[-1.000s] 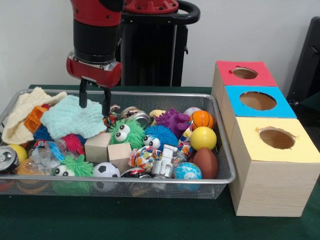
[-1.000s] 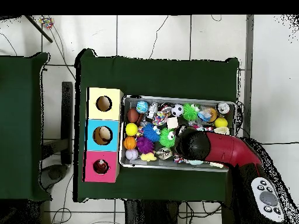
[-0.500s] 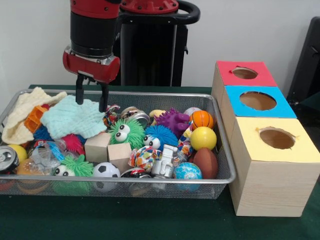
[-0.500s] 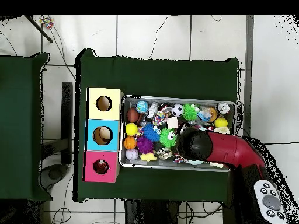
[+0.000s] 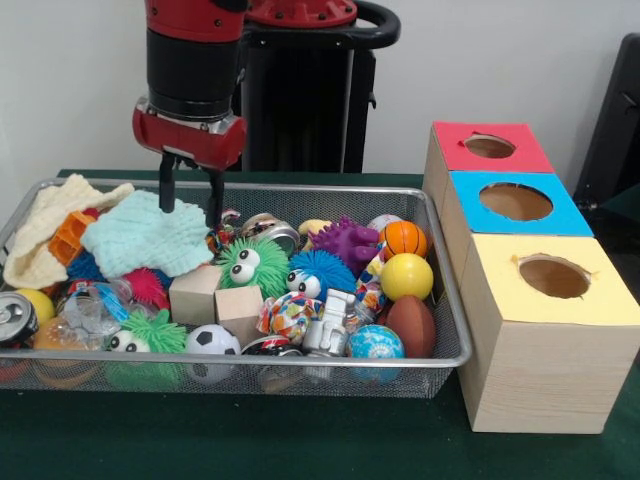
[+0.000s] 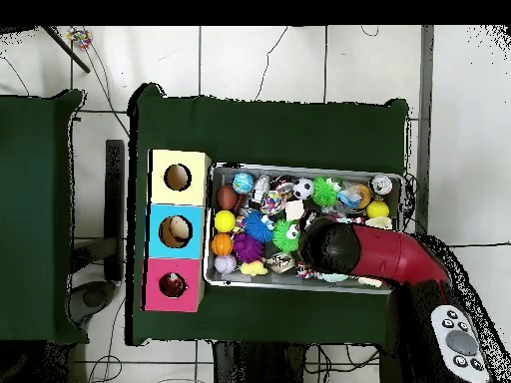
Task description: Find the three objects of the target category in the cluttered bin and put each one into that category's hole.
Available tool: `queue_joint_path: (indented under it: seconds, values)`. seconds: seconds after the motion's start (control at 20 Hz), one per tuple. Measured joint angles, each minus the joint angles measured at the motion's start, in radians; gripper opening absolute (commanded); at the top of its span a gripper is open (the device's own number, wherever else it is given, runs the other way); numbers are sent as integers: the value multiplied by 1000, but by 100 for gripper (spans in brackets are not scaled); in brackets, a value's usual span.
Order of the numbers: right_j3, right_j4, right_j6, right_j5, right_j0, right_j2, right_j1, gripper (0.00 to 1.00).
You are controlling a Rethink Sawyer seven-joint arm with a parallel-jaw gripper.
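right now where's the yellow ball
In the front view the yellow ball sits at the bin's right end, just below the basketball and above the brown football.

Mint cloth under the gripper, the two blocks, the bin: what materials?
Mint cloth: soft knitted or waffle-weave fabric by its ridged, matte, crumpled surface. Two blocks: likely unfinished wood; pale tan faces, square edges, matte. Bin: metal wire mesh, apparently; see-through grid walls and a shiny silver rim.

A silver wire-mesh metal bin (image 5: pixel 300 192) holds a mint-green knitted cloth (image 5: pixel 140 238), two matt pale wooden cubes (image 5: pixel 215 295), fuzzy rubbery spiky balls (image 5: pixel 322 268) and a glossy yellow ball (image 5: pixel 407 277). Pale wood-grain boxes (image 5: pixel 530 375) carry matt coloured paper tops.
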Motion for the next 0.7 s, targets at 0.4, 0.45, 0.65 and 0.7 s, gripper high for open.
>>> queue_joint_path:
  seconds: [0.4,0.45,0.65,0.7]
  values:
    - [8,0,0,0,0,6,27,100]
    - [8,0,0,0,0,6,31,100]
    - [12,0,0,0,0,6,35,100]
    - [16,0,0,0,-2,7,35,100]
